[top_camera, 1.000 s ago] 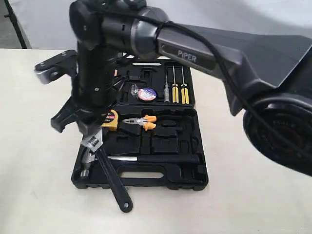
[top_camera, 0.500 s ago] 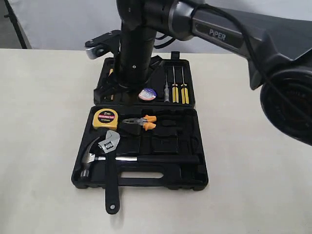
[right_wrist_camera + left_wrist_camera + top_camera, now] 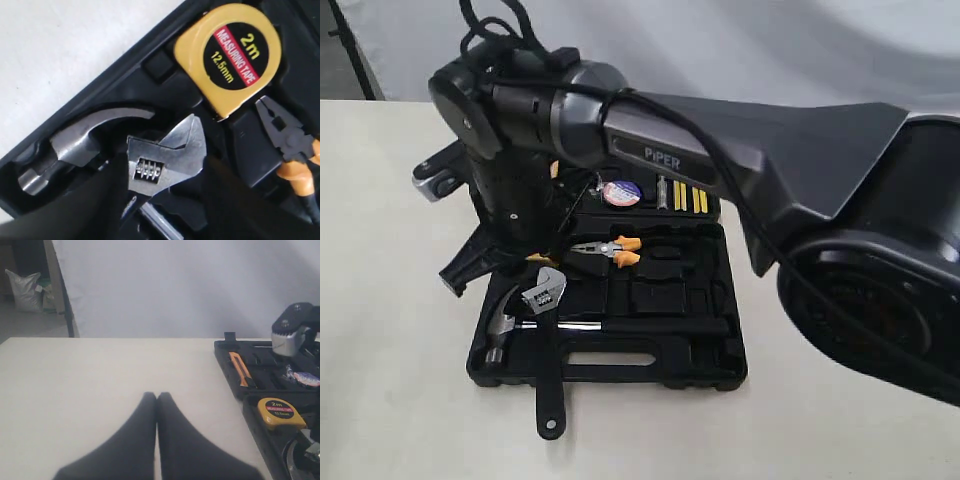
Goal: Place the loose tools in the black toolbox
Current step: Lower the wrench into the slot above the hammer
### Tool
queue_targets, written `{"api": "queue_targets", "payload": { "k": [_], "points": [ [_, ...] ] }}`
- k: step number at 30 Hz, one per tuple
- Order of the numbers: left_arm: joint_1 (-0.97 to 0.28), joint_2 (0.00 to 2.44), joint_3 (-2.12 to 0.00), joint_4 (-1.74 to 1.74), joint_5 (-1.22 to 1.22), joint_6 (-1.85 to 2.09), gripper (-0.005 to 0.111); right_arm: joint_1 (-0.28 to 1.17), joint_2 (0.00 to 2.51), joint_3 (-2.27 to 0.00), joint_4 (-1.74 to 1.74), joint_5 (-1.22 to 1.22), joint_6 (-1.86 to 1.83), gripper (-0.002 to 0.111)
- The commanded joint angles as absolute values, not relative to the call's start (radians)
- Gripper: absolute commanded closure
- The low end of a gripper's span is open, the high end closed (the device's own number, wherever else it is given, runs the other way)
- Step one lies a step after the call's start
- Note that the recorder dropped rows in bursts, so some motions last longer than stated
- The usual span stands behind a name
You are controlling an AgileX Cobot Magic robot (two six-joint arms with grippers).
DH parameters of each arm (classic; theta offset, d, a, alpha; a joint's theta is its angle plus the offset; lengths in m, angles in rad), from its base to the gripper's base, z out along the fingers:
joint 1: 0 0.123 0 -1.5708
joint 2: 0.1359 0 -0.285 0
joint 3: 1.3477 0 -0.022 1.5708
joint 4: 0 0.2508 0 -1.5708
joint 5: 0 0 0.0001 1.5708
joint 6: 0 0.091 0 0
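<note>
The black toolbox [image 3: 715, 372] lies open on the table. The claw hammer [image 3: 502, 325] rests in its front recess, its head showing in the right wrist view [image 3: 75, 142]. The adjustable wrench [image 3: 548, 350] lies across the hammer shaft and the box's front rim, handle sticking out over the table. My right gripper [image 3: 502, 270] hangs open just above the wrench head [image 3: 167, 155], one finger [image 3: 75, 200] on each side. The black tape roll [image 3: 622, 193] sits in the far half. My left gripper [image 3: 156, 396] is shut and empty over bare table, left of the box [image 3: 225, 347].
A yellow tape measure [image 3: 231, 59] and orange-handled pliers [image 3: 612, 250] lie in the near half beside the wrench head. Yellow screwdrivers [image 3: 690, 198] and an orange knife [image 3: 240, 369] sit in the far half. The right arm [image 3: 720, 160] reaches across above the box.
The right arm, which had pulled back over the far half of the box, has come forward and down again over the wrench head. The wrench turned earlier and has since lain still.
</note>
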State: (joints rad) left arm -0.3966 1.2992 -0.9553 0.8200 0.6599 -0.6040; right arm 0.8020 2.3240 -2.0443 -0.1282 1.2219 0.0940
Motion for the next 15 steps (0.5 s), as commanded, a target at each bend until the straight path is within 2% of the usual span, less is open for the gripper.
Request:
{"api": "queue_targets", "payload": {
  "k": [1,15],
  "points": [
    [-0.393,1.291,-0.946,0.806,0.643,-0.614,0.105,0.793,2.322,-2.018,-0.071,1.221,0.074,0.051],
    [-0.393,1.291,-0.946,0.806,0.643,-0.614,0.105,0.788,2.316,-1.895,-0.018,1.221,0.078,0.051]
  ]
}}
